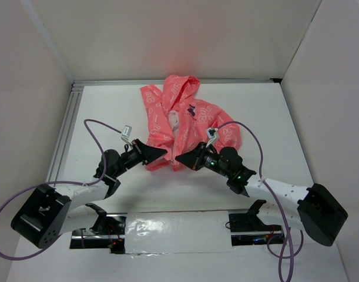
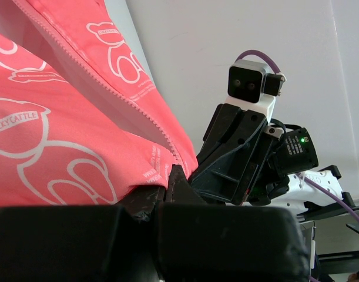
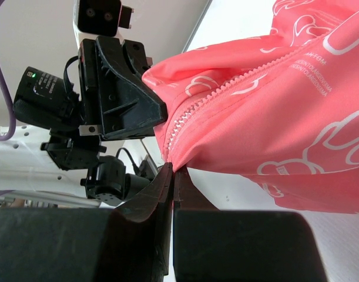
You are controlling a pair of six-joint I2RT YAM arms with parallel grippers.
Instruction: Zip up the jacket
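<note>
The coral-pink jacket (image 1: 185,117) with its pale print lies rumpled at the table's middle back, front open, with a small dark emblem (image 1: 193,110) on the chest. My left gripper (image 1: 163,153) is shut on the jacket's lower hem on the left side; in the left wrist view the fabric (image 2: 61,117) and a zipper edge run into its fingertips (image 2: 178,179). My right gripper (image 1: 179,158) is shut on the facing bottom corner; in the right wrist view the jacket (image 3: 273,106) and its zipper teeth (image 3: 185,117) end at the closed tips (image 3: 174,171). The two grippers are close, facing each other.
White walls enclose the table on three sides. An aluminium rail (image 1: 67,129) runs along the left edge. Purple cables (image 1: 97,126) loop off both arms. A taped strip (image 1: 179,232) lies at the near edge between the arm bases.
</note>
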